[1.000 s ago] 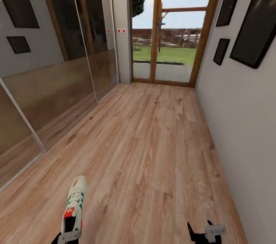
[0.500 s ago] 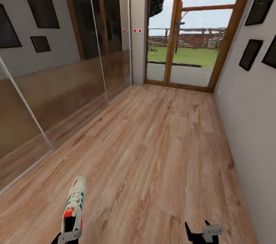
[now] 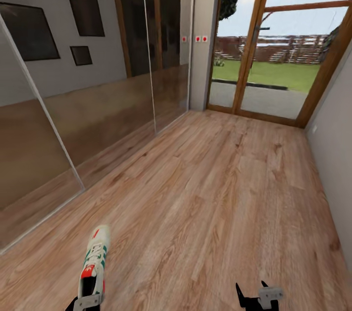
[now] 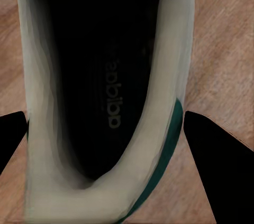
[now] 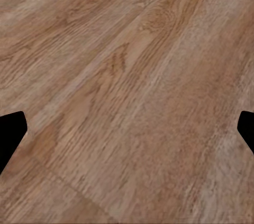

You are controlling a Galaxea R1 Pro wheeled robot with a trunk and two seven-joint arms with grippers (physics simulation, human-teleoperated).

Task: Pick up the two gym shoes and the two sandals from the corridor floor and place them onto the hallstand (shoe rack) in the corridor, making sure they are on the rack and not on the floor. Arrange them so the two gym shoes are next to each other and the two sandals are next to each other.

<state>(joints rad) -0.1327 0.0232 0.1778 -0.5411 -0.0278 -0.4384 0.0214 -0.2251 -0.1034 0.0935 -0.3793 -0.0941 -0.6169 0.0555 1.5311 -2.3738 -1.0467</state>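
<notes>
- Left hand (image 3: 84,302) grips a gym shoe (image 3: 94,262) by its heel, toe pointing far.
- Right hand (image 3: 254,296) spread wide, holding nothing.
- Corridor floor (image 3: 220,193) lies open ahead; glass panels (image 3: 98,105) left, wall (image 3: 337,154) right.

Light brown wood-grain plank floor (image 3: 215,193): matt, faint sheen, knots + grain streaks visible. Off-white lace-up sneaker w/ green stripes + red-orange tongue (image 3: 94,262): smooth leather-like upper, matt; dark cloth-like insole w/ printed logo in left wrist view (image 4: 114,97). Left of floor: glossy glass sliding panels (image 3: 98,105), reflective, thin pale metal-looking edges. Warm-brown wooden door frame (image 3: 254,32) at far end, satin. Grey plastered wall (image 3: 337,140) right of floor, matt. Black square wall panels (image 3: 29,30), flat, low gloss.
</notes>
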